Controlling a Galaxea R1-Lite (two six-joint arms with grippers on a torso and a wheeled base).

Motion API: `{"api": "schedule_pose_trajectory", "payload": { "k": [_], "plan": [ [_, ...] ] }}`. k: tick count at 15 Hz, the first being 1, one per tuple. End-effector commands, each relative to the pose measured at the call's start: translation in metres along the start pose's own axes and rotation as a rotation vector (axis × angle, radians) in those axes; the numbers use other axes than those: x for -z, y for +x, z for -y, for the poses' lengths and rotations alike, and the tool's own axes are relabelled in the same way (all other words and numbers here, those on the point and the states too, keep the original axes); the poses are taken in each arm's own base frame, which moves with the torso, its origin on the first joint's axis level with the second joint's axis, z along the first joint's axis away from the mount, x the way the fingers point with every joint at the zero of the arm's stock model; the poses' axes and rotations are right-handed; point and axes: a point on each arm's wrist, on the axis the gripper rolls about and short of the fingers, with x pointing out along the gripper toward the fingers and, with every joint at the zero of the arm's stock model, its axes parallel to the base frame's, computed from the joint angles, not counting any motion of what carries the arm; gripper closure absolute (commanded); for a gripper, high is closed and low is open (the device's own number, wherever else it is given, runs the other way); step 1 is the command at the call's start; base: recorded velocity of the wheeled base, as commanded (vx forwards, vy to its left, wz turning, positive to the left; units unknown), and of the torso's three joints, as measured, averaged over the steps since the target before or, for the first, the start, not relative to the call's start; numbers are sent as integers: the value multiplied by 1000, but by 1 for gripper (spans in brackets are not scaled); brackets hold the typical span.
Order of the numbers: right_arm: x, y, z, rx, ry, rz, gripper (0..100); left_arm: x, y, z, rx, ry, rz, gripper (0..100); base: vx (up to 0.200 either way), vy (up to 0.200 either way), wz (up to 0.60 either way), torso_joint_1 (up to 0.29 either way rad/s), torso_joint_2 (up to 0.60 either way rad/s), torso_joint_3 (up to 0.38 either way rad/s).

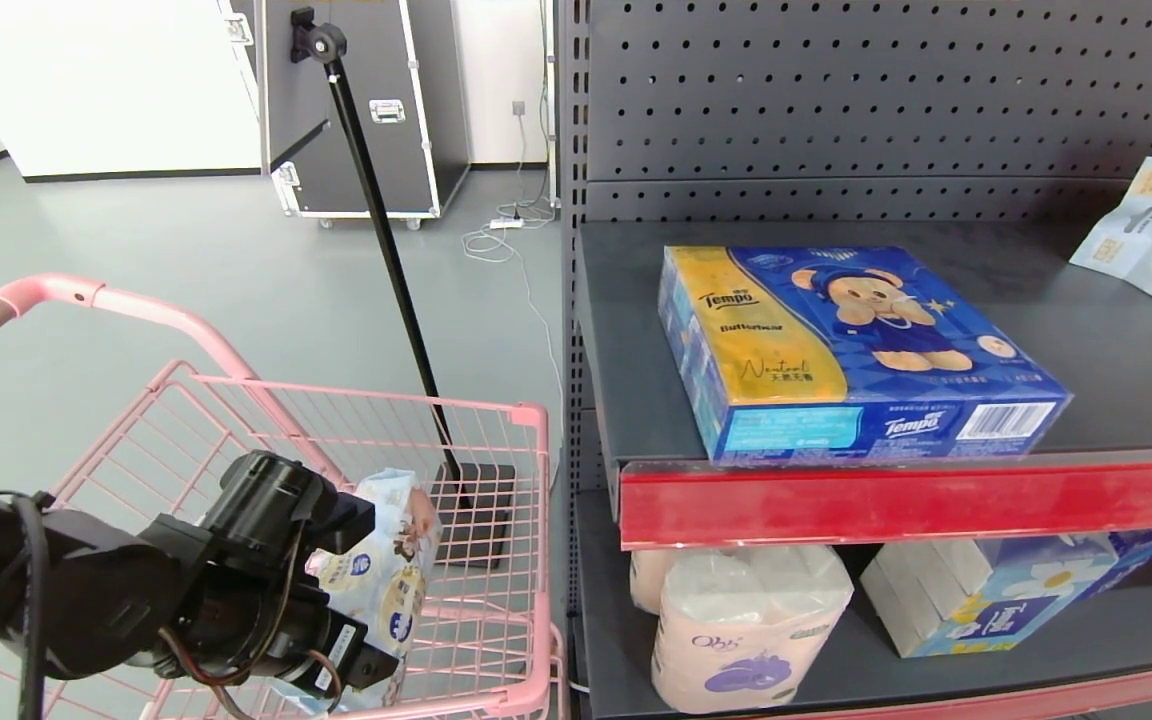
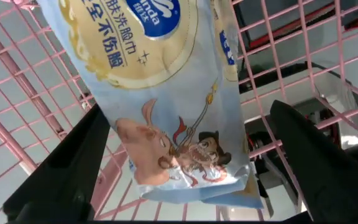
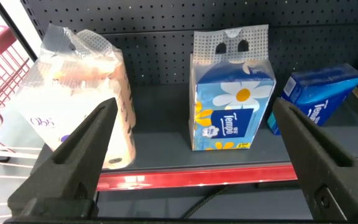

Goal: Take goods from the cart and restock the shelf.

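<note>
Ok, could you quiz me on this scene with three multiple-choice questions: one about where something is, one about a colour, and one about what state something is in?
1. Where does the blue and yellow tissue box lie?
A) on the upper shelf
B) in the cart
C) on the floor

2. What colour is the cart?
A) grey
B) pink
C) green

3. How is the right hand?
A) shut on a paper roll
B) shut, empty
C) open, empty

Answers:
1 A: it lies flat on the upper shelf board.
2 B: its wires and handle are pink.
3 C: its fingers stand wide apart with nothing between them.
</note>
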Motion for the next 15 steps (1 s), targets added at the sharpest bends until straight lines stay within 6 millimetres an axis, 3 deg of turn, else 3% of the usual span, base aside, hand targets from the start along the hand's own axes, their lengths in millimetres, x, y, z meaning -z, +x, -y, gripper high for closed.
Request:
{"api": "schedule_pose_trajectory", "payload": {
  "k": [1, 5, 6, 11, 14, 15],
  "plan": [
    [0, 0, 0, 1, 0, 0, 0, -1, 10, 1, -2, 1, -30, 0, 0, 0, 0, 0, 0, 0],
    [0, 0, 0, 0, 0, -1, 0, -4, 18, 0, -7, -8, -16, 0, 0, 0, 0, 0, 0, 0],
    [0, 0, 0, 0, 0, -1, 0, -3, 18, 0, -8, -8, -19, 100, 0, 0, 0, 0, 0, 0],
    [0, 0, 0, 0, 0, 0, 0, -7, 9, -5, -17, -35, 21, 100, 0, 0, 0, 0, 0, 0],
    [0, 0, 0, 0, 0, 0, 0, -33, -29, -11, -30, -73, 220, 100, 0, 0, 0, 0, 0, 0],
    [0, 0, 0, 0, 0, 0, 0, -36, -33, -12, -32, -79, 239, 100, 0, 0, 0, 0, 0, 0]
  ]
}}
